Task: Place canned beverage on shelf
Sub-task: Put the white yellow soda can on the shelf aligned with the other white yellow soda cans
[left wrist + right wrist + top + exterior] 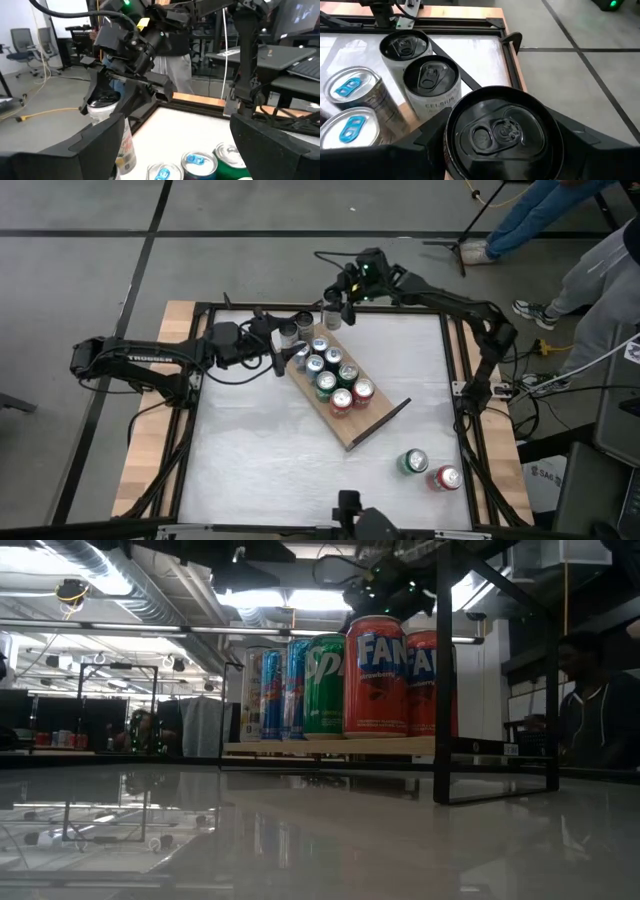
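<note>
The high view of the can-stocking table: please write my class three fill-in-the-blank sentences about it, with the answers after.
1. The right gripper is shut on a dark-topped ____.
2. The long light-brown wooden shelf lies diagonally on the white ____.
3. Off the shelf, near the right edge, a green can and a red can make ____ loose cans.

Answers: can; table; two

Right pincer seemingly around white can

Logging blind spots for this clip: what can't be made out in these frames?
- Black-topped can in the right gripper: label hidden below its lid in the right wrist view, too small in the high view.
- Shelf: back rows hidden behind the front cans in the low view.
- Left gripper: its fingers blend into the cans in the high view.
</note>
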You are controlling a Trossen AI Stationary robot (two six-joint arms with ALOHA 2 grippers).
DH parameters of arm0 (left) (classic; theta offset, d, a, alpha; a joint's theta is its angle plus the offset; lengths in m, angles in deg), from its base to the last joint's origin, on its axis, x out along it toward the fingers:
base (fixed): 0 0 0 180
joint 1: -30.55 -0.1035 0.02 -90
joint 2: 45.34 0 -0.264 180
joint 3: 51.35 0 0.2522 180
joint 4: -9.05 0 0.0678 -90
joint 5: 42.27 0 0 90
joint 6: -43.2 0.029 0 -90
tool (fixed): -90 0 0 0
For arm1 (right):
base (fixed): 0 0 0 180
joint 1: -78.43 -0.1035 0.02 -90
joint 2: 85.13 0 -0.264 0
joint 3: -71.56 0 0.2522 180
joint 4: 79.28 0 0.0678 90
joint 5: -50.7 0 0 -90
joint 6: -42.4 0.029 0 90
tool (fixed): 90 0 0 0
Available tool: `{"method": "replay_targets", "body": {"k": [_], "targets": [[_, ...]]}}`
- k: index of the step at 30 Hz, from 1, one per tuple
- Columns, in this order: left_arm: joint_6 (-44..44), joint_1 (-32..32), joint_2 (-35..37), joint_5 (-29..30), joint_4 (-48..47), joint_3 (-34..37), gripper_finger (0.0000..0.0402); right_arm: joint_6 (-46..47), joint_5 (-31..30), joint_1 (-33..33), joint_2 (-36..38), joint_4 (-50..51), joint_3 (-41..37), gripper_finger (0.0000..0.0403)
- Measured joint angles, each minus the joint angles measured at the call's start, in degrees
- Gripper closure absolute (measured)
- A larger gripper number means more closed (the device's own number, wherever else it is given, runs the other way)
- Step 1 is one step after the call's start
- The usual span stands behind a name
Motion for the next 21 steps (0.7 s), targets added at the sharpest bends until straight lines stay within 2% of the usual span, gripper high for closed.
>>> {"method": "replay_targets", "body": {"k": [11,21], "targets": [[-0.1,-0.7,0.0,0.0,-0.2,0.0,0.0048,1.2,0.4,-2.1,-5.0,-4.3,0.0,0.0155],[0.2,-0.7,0.0,0.0,-0.1,0.0,0.0047,1.3,-0.1,-3.3,-5.4,-5.5,0.0,0.0155]]}}
